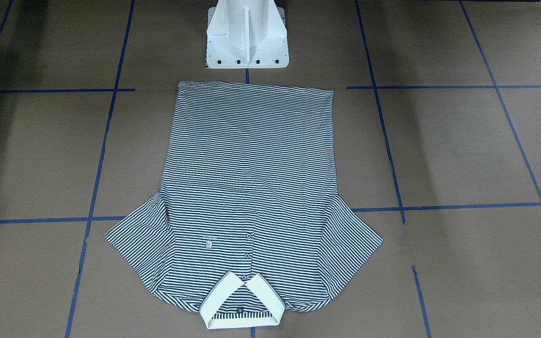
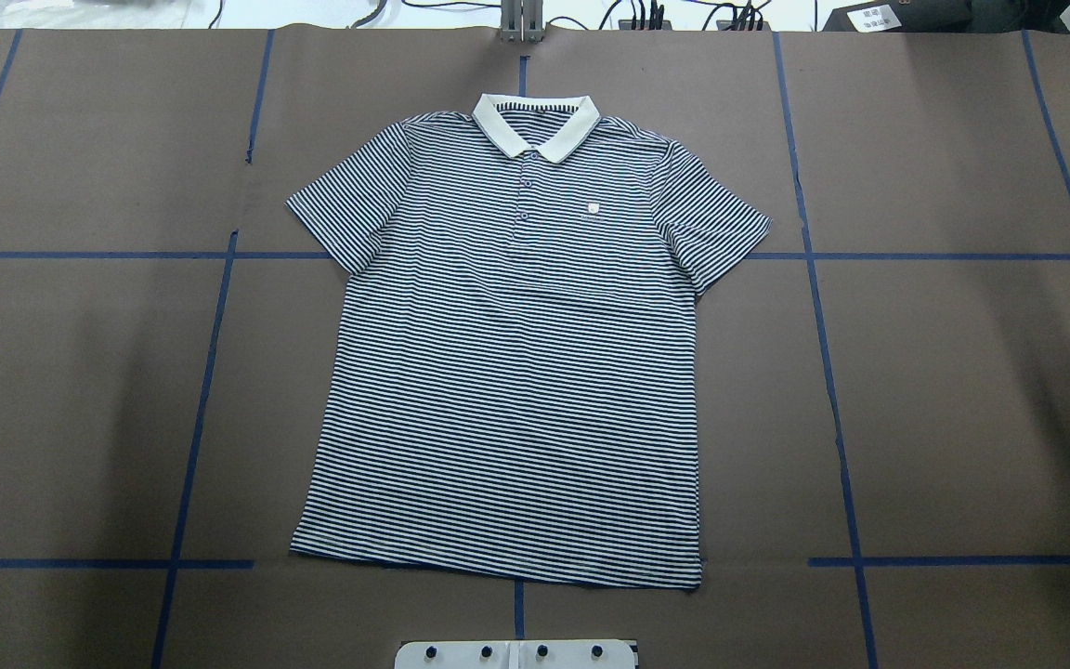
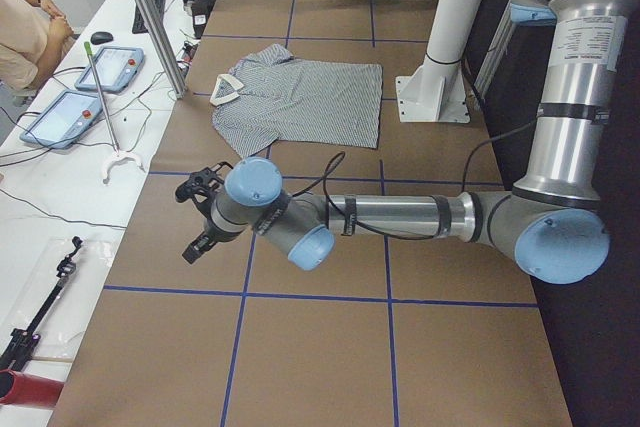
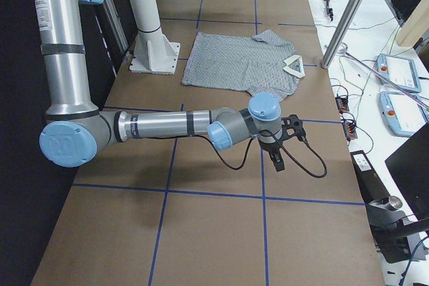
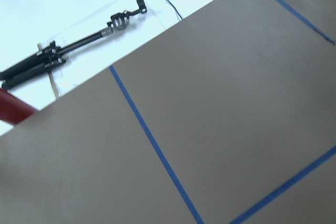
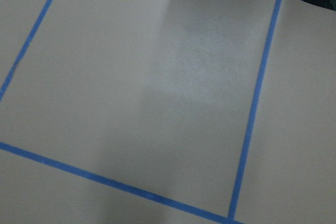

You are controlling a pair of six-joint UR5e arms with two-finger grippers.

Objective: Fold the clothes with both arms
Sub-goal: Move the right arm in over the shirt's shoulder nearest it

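Navy-and-white striped polo shirt lies flat and face up in the middle of the brown paper table. Its cream collar is farthest from the white pedestal, and both sleeves are spread. We judge folding not yet begun. To start well, each side should pinch a sleeve and shoulder edge and lift evenly. Our left gripper and right gripper hang well apart from the shirt and show only in the side views, so we cannot tell how their jaws stand. The wrist views give mostly paper and blue tape.
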